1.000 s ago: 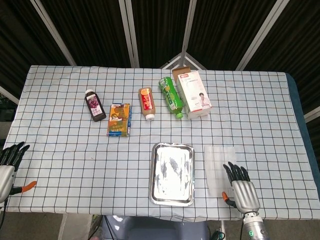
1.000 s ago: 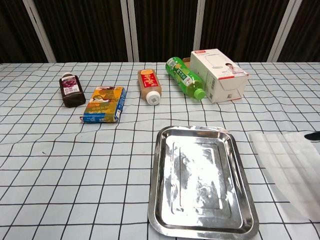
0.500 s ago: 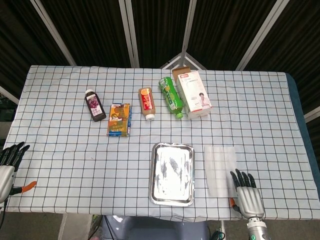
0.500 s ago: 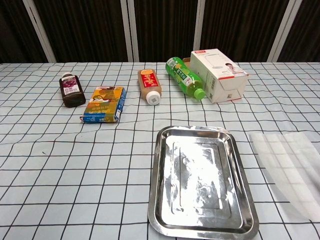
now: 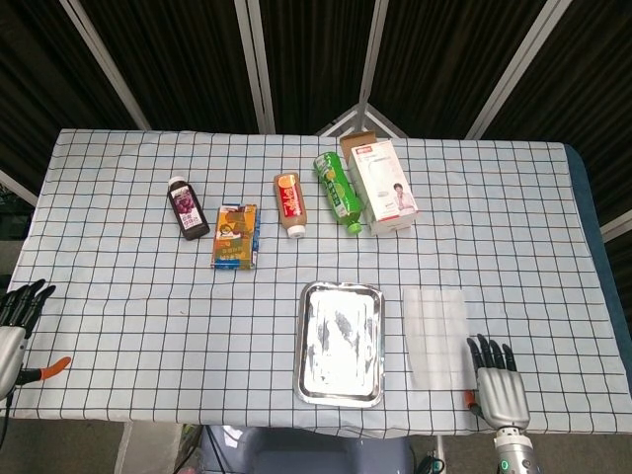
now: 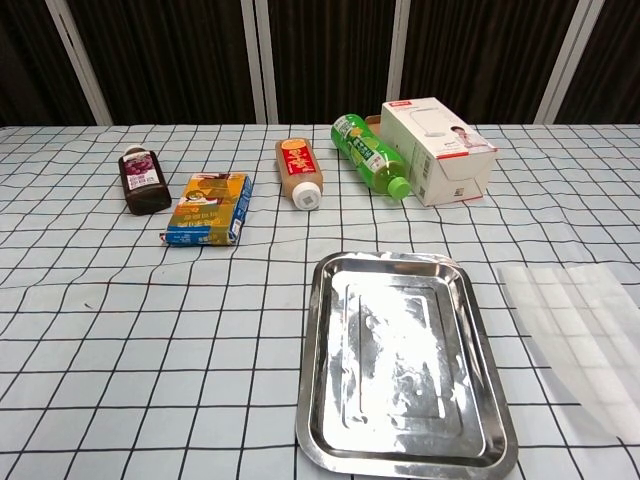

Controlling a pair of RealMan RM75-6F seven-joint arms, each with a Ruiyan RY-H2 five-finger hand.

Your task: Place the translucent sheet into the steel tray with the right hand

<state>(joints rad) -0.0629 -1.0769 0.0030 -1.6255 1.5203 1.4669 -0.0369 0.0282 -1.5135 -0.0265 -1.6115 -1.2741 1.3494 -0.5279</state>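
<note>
Clearly the sheet (image 5: 437, 337) is thin, limp and slick, flat beside the tray (image 5: 341, 343); peel an edge. Lower right, the right hand (image 5: 500, 383) hangs open.

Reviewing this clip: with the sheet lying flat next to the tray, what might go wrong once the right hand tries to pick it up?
1. The translucent sheet lies flat on the checked tablecloth, with no raised edge showing, so the right hand may slide it or bunch the cloth rather than lift it.
2. The steel tray has a raised rim beside the sheet; a low carry could catch on it or push the tray.
3. The sheet reaches the chest view's right border, so that view may miss the grasp.
</note>
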